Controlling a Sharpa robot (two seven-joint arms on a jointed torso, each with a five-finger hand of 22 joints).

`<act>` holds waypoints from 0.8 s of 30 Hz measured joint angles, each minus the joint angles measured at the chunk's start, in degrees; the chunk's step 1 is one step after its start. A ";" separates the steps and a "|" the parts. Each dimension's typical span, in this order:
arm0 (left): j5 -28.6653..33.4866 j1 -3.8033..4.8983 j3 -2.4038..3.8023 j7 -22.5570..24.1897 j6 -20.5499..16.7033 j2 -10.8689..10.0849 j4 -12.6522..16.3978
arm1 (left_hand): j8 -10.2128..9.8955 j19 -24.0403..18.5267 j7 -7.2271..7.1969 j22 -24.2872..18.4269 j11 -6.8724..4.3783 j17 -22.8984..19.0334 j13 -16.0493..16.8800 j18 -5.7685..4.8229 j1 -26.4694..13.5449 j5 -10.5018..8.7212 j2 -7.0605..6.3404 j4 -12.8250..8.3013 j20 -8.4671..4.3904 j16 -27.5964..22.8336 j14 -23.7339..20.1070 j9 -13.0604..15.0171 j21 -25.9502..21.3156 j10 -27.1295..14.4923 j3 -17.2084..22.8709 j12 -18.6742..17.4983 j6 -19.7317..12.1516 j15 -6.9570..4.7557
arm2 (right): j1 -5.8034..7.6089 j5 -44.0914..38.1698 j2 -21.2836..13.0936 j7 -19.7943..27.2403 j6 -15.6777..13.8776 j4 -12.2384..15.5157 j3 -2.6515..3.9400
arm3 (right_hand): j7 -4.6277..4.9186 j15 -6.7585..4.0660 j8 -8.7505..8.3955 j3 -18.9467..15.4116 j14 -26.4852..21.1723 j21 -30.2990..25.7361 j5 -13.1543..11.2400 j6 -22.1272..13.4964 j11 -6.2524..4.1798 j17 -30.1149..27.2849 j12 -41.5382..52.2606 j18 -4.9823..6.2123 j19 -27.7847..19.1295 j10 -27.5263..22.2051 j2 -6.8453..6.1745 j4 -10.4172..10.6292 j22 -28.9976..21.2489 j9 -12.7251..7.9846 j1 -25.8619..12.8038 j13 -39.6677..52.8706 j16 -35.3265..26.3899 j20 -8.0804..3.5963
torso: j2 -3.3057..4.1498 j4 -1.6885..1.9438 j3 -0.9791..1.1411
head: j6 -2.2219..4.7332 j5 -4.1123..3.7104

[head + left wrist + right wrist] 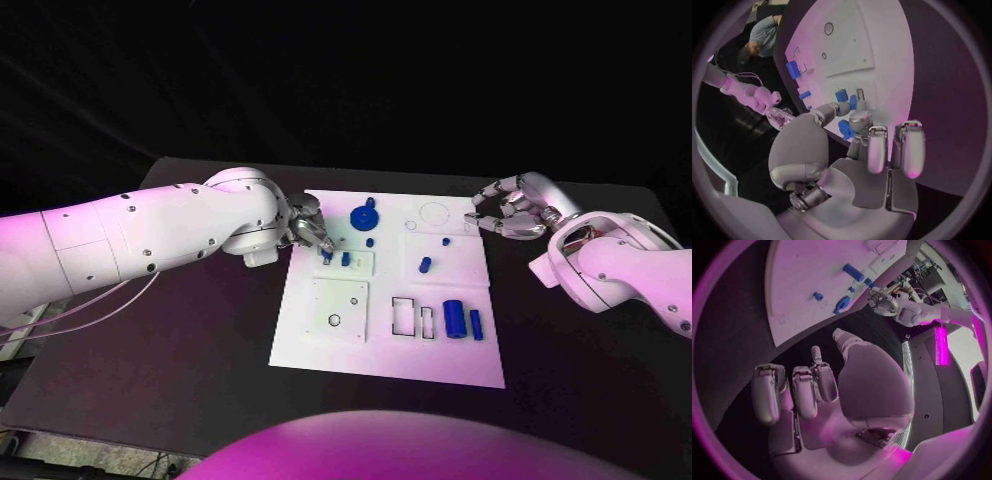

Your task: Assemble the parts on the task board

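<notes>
The left hand (307,232) sits over the far-left part of the task board (389,345), fingertips pinching a small blue part (846,128) above the small blue pieces (336,258) in their recess. The right hand (508,212) hovers off the board's far right corner, fingers curled on nothing. More parts, among them a blue cylinder (456,319), lie on the board. The pinch looks shallow, so the part could twist or slip during seating and jam beside its slot.
</notes>
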 measured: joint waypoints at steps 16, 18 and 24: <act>-2.90 -0.18 -0.35 -0.25 0.98 0.48 -0.51 | -0.08 0.00 -0.19 0.00 -0.41 0.00 -0.16 0.00 0.01 -0.01 0.01 0.00 0.00 0.00 -0.03 0.07 0.00 0.40 0.00 0.00 0.20 -0.01 | 0.00 0.05 -0.02 0.04 0.00 0.05 0.00 | 0.00 0.00 0.00 0.00 0.00 0.00 0.00 0.00 0.00 -0.01 0.00 -0.01 0.00 0.00 0.00 0.00 -0.01 -0.01 0.00 0.05 0.00 0.00 | 0.02 0.03 -0.04 | 0.00 -0.07; -3.05 -0.18 -0.35 -0.25 1.08 0.51 -0.58 | -0.08 0.00 -0.45 0.00 -0.73 0.00 -0.16 0.00 0.01 -0.02 0.01 0.00 0.00 0.00 -0.22 0.08 0.00 0.73 0.00 0.00 0.48 -0.19 | 0.00 0.05 -0.02 0.04 0.00 0.06 0.00 | 0.00 0.00 0.00 0.00 0.00 0.00 0.00 0.00 0.00 -0.01 0.00 0.00 0.00 0.00 0.00 0.00 -0.01 -0.01 0.00 0.05 0.00 0.00 | 0.01 0.03 -0.04 | 0.00 -0.07; -3.34 -0.15 -0.35 -0.24 1.61 0.51 -0.74 | -0.17 0.00 -0.56 0.00 -1.32 0.00 -0.24 0.00 -0.16 -0.12 0.17 -0.01 0.00 0.00 -0.34 0.08 0.00 1.33 0.00 0.00 0.78 -0.29 | 0.00 0.06 -0.03 0.04 0.00 0.06 0.00 | 0.00 0.00 0.00 0.00 0.00 0.00 0.00 0.00 0.00 -0.01 0.00 0.00 0.00 0.00 0.00 0.00 -0.02 -0.01 0.00 0.04 0.00 0.00 | -0.03 0.05 -0.04 | 0.00 -0.09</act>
